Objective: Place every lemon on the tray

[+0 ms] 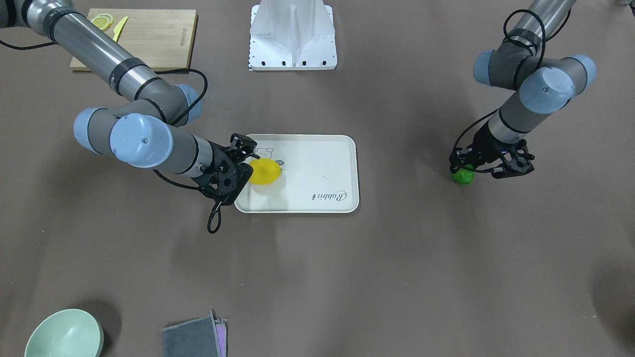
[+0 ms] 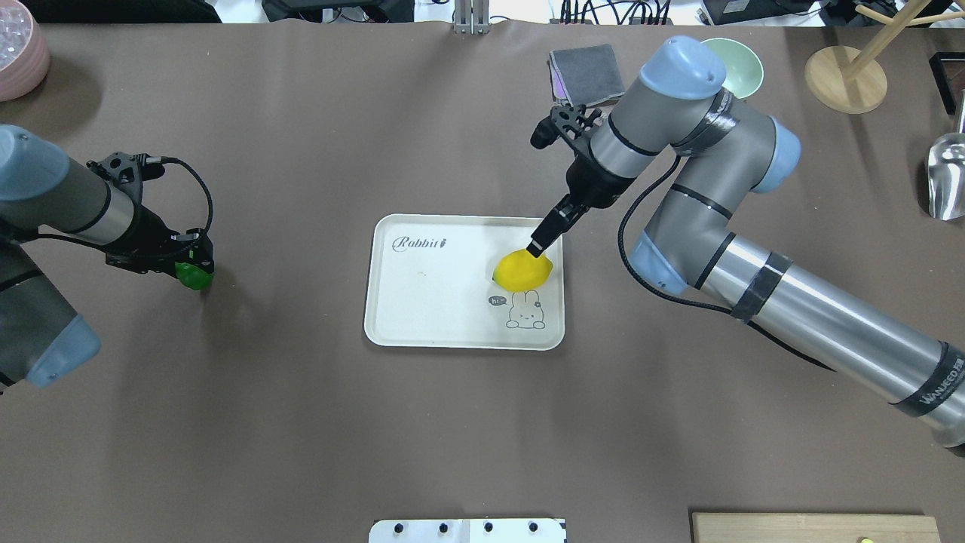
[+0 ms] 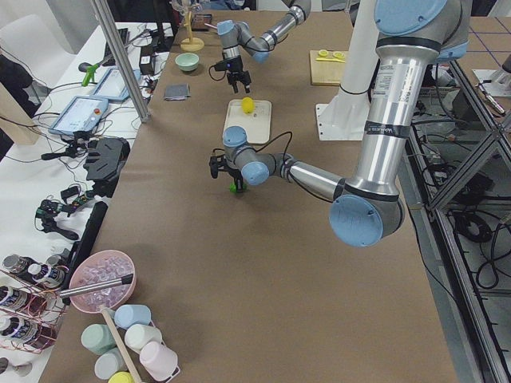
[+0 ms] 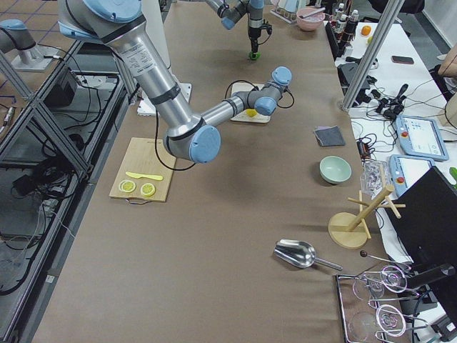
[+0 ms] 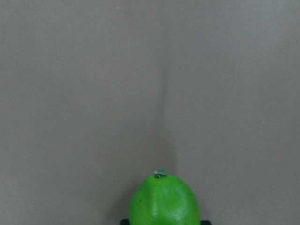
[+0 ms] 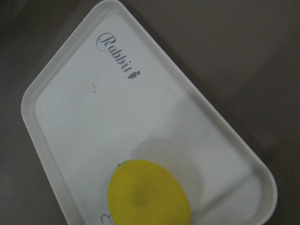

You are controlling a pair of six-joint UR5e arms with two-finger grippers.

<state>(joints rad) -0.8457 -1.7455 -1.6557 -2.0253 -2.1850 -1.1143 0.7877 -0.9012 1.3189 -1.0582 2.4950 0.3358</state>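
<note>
The cream-white tray [image 2: 422,302] with "Rabbit" script lies mid-table. The bright yellow lemon [image 2: 522,270] is on the tray's right end, by the rabbit drawing, and also shows in the front view [image 1: 264,171] and the right wrist view [image 6: 149,197]. My right gripper [image 2: 532,255] is open above it. The green lemon [image 2: 195,276] is far left of the tray, low over the bare table, and shows in the left wrist view [image 5: 164,200]. My left gripper [image 2: 190,265] is shut on it. The fingers are mostly hidden in both wrist views.
A wooden cutting board [image 1: 149,44] with lemon slices [image 1: 101,21] and a yellow knife lies near the robot's base mount [image 1: 292,37]. A pale green bowl [image 1: 64,334] and a grey cloth [image 1: 196,337] sit at the far edge. A metal scoop [image 2: 946,173] lies at the right.
</note>
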